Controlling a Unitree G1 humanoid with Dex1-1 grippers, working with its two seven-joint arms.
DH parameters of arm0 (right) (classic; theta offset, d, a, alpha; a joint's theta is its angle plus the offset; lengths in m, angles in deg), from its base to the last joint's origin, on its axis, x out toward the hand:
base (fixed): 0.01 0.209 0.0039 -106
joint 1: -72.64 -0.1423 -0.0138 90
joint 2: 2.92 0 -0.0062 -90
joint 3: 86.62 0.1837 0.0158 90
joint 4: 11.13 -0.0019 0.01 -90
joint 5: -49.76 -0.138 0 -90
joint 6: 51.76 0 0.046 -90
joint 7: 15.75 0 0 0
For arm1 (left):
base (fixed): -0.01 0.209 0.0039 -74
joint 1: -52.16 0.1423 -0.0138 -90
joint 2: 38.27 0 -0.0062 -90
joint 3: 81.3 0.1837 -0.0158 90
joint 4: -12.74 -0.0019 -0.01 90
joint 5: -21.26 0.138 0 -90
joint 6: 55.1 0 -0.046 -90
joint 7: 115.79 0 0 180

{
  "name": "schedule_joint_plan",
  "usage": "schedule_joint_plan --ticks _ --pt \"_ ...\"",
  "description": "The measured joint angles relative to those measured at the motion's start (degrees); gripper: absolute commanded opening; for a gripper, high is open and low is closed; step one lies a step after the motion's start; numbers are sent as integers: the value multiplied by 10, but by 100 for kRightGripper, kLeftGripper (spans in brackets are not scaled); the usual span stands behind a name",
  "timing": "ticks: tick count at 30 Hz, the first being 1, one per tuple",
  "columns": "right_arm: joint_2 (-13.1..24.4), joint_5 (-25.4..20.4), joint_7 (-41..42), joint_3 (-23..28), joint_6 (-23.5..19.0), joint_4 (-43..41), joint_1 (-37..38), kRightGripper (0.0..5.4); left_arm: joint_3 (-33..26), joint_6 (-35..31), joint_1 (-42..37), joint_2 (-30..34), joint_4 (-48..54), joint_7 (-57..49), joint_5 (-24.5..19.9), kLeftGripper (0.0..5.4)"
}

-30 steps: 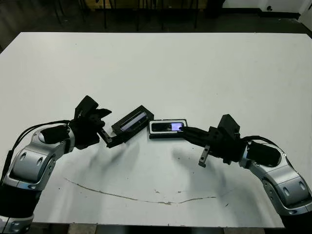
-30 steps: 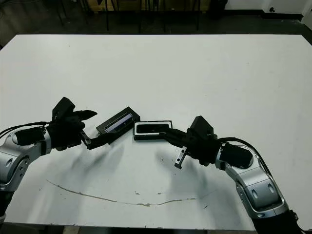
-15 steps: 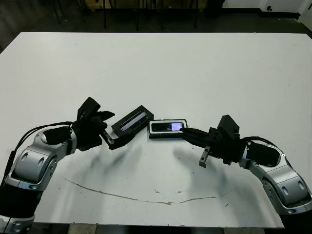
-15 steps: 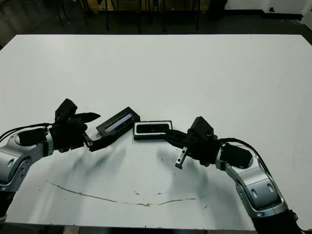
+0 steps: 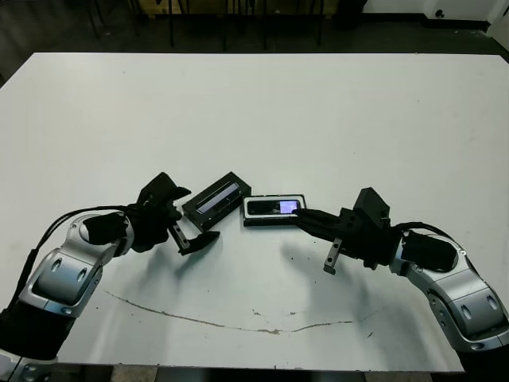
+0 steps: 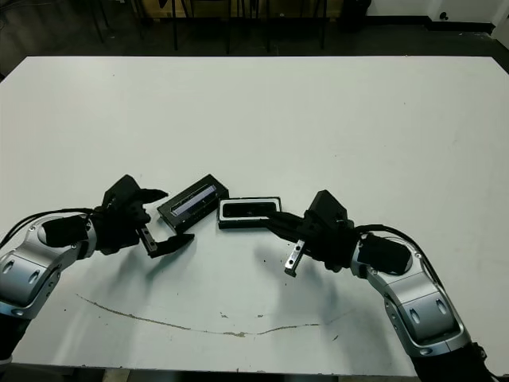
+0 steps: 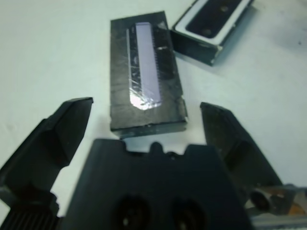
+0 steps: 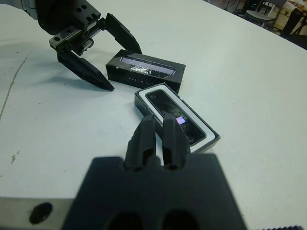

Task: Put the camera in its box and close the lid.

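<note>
The camera [image 5: 270, 207] lies in the white-lined box [image 5: 270, 222] at the table's middle, its small bluish screen toward my right arm. The lid [image 5: 213, 199] lies just left of the box, printed outer side up, its pale strip showing. My left gripper [image 5: 201, 213] is open, its two fingers straddling the lid's near end [image 7: 144, 81] without touching it. My right gripper [image 5: 298, 212] is shut on nothing. Its tips [image 8: 158, 119] rest at the camera's screen end [image 8: 168, 108].
A thin brown scratch [image 5: 238, 322] runs across the white table near its front edge. Dark chair legs stand beyond the far edge. Bare table lies behind and to both sides of the box and lid.
My left gripper has slid right toward the lid and turned, and its fingers now stand wider apart around the lid's near end. The lid, box, camera and right gripper have not moved.
</note>
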Motion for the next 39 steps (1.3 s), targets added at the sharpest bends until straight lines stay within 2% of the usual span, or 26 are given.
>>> schedule_joint_plan --ticks 2,5,14,19,24,30,39 --pt "0 3 -1 0 0 -2 0 0 3 1 0 -2 0 -3 1 538" --pt "1 4 -1 0 0 -4 0 0 5 4 3 -10 -4 -8 1 509" --pt "1 3 1 1 9 1 1 0 -19 8 41 -67 -7 -49 -28 345" --pt "1 2 -1 3 -1 -5 2 0 -28 -16 42 -77 2 -68 -32 270" --pt "1 2 -5 4 -6 -9 3 0 -33 -26 47 -87 10 -84 -35 267" --pt "-2 1 -6 5 8 1 6 0 -48 -35 58 -96 22 -103 -44 267" --pt "-2 0 -17 28 27 12 16 0 -104 -42 34 -87 20 -101 -68 267"
